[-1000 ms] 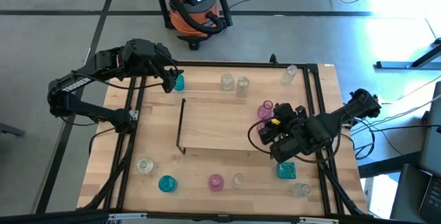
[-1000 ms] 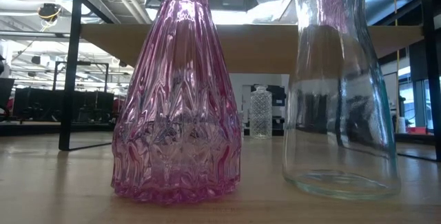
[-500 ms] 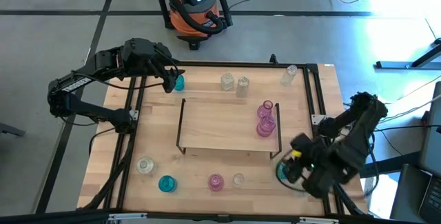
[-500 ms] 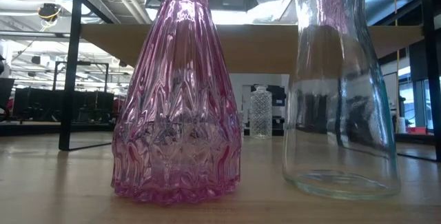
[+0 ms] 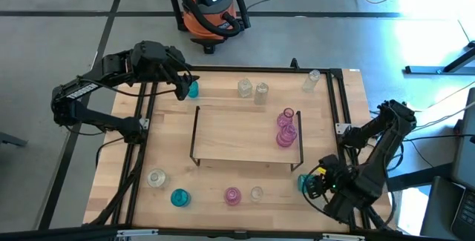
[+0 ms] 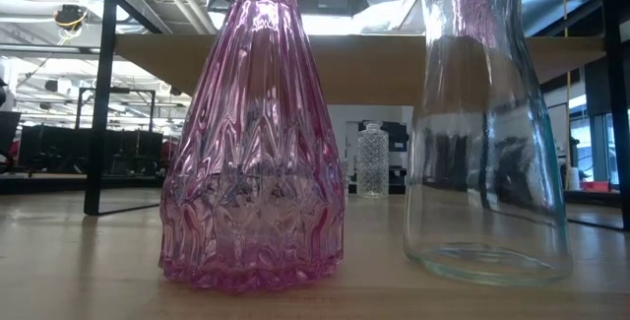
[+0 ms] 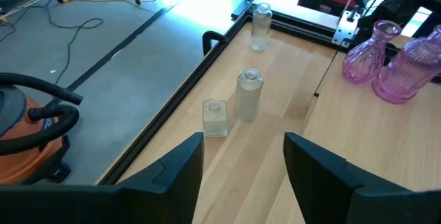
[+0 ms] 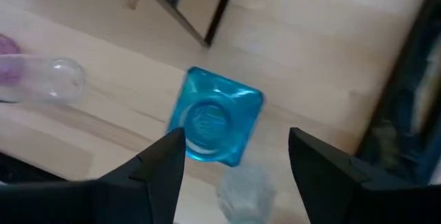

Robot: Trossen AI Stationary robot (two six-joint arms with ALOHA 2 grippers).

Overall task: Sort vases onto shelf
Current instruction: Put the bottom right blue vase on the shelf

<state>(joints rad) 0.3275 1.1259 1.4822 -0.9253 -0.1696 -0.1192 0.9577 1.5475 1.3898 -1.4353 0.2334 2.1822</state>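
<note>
The shelf (image 5: 237, 133) is a light-wood board on a dark wire frame in the middle of the table. Two pink vases (image 5: 286, 126) stand on its right end. My right gripper (image 5: 312, 184) hangs open above a squarish teal vase (image 8: 215, 124) that stands on its base near the table's near right corner; the fingers sit on either side of it, apart from it. My left gripper (image 5: 182, 85) is open at the far left, beside a teal vase (image 5: 193, 88), touching nothing. Its own view shows clear vases (image 7: 234, 103) ahead of it.
Clear vases (image 5: 252, 89) and another (image 5: 312, 80) stand along the far edge. A clear (image 5: 156, 177), a teal (image 5: 179, 196), a pink (image 5: 232, 194) and a clear vase (image 5: 256, 193) line the near edge. Another clear vase (image 8: 244, 186) stands beside the squarish teal one. Black rails (image 5: 343, 107) border the table.
My right gripper has drawn back from the shelf's right end toward the table's near right corner and now hangs over the squarish teal vase. The second pink vase, earlier covered by the gripper, stands free on the shelf.
</note>
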